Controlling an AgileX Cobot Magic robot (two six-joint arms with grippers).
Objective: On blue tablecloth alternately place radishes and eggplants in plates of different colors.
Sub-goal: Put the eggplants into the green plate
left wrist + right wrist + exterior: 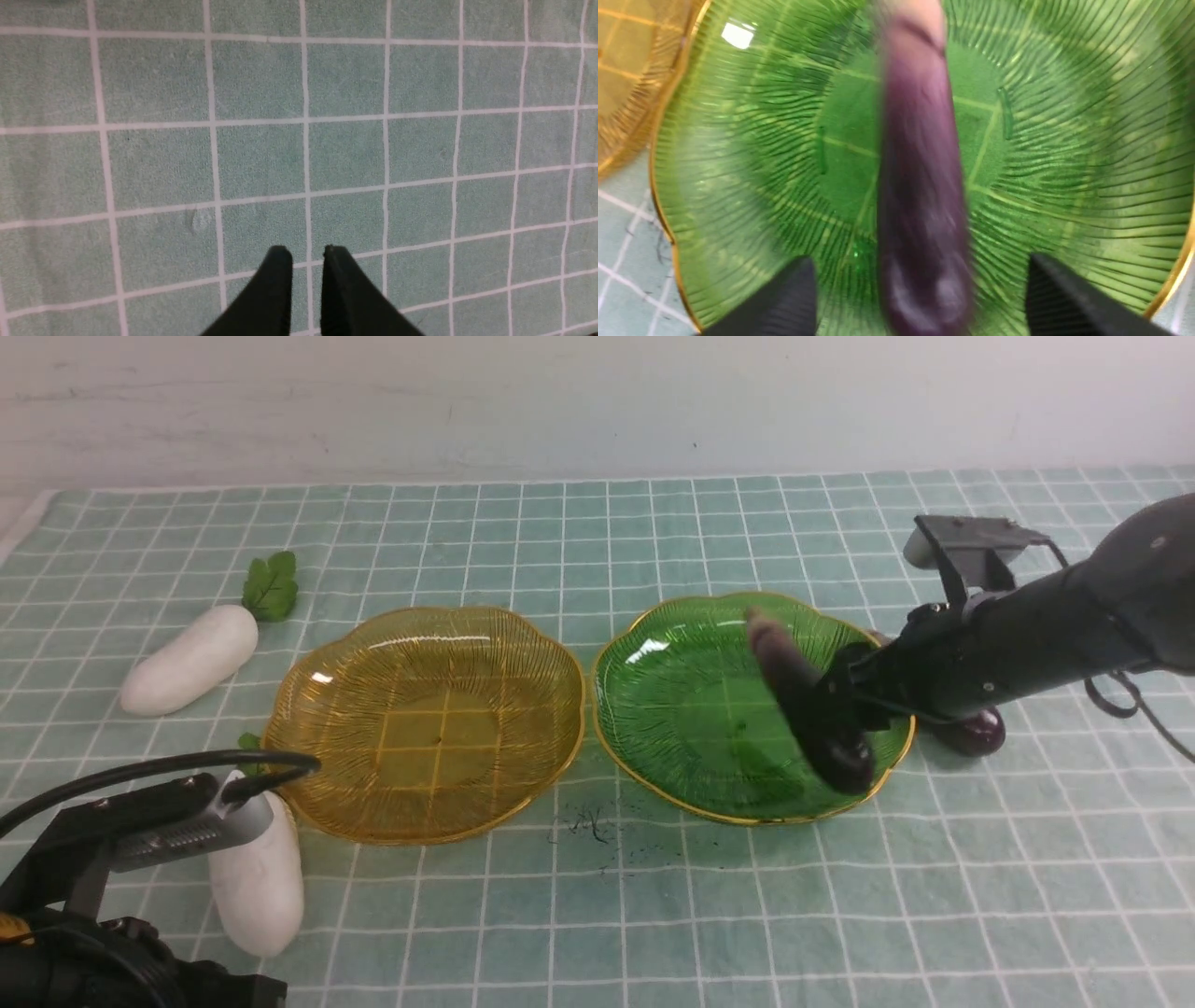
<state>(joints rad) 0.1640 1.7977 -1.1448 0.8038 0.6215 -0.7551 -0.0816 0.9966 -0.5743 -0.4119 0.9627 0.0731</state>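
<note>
My right gripper is open over the green plate. Its fingers stand wide apart in the right wrist view. A dark purple eggplant shows blurred between them above the plate's middle, touching neither finger. The second eggplant lies on the blue tablecloth right of the green plate, mostly hidden by my right arm. The amber plate holds nothing. One radish lies at the far left, another by my left arm. My left gripper is shut and empty over bare cloth.
The two plates sit side by side, almost touching. Dark specks mark the cloth in front of them. My left arm's camera and cable cover the near left corner. A white wall runs along the far edge.
</note>
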